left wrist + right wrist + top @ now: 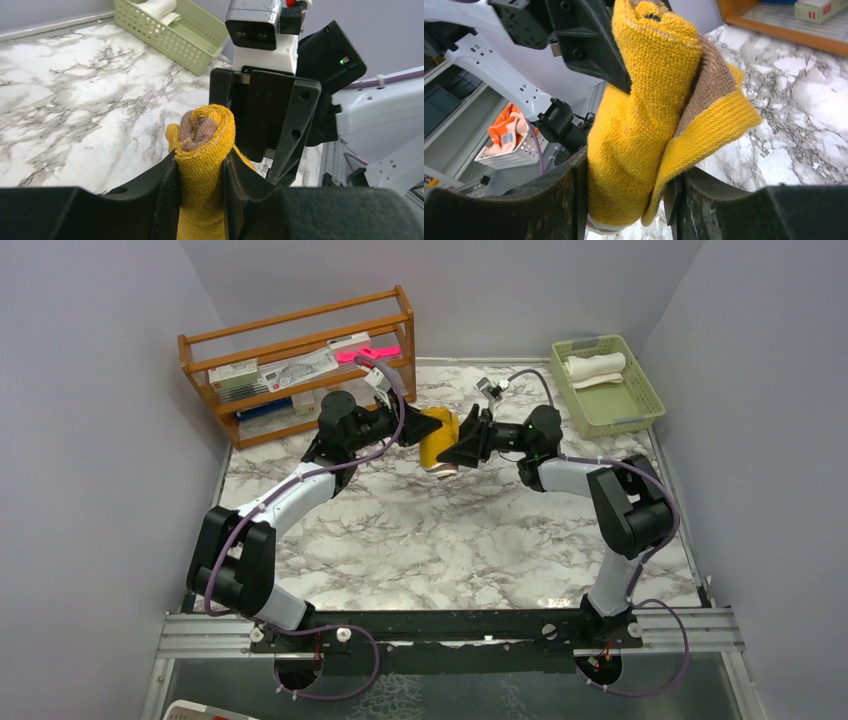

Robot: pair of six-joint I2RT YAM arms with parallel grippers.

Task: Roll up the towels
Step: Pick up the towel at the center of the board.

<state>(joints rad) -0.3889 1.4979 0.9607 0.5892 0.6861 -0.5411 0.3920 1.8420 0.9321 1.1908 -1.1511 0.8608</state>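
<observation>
The marbled surface (450,540) fills the floor of the grey-walled cell. The left arm (290,495) and the right arm (620,500) reach from the near edge toward the far middle, where their wrists face each other. At the far left stands a wooden shelf (300,370) with boxes and papers on it. At the far right sits a pale green basket (640,405).

The mustard-yellow towel (438,440) is rolled and held up off the surface between the two arms, roughly midway between shelf and basket. The left jaws are narrow and clamp one end of the roll, whose brownish inner layers show at the tip. The right jaws are still closing around the other end, with a loose corner sticking out beside them. The cream-white towel (595,368) lies rolled in the basket's far end.
</observation>
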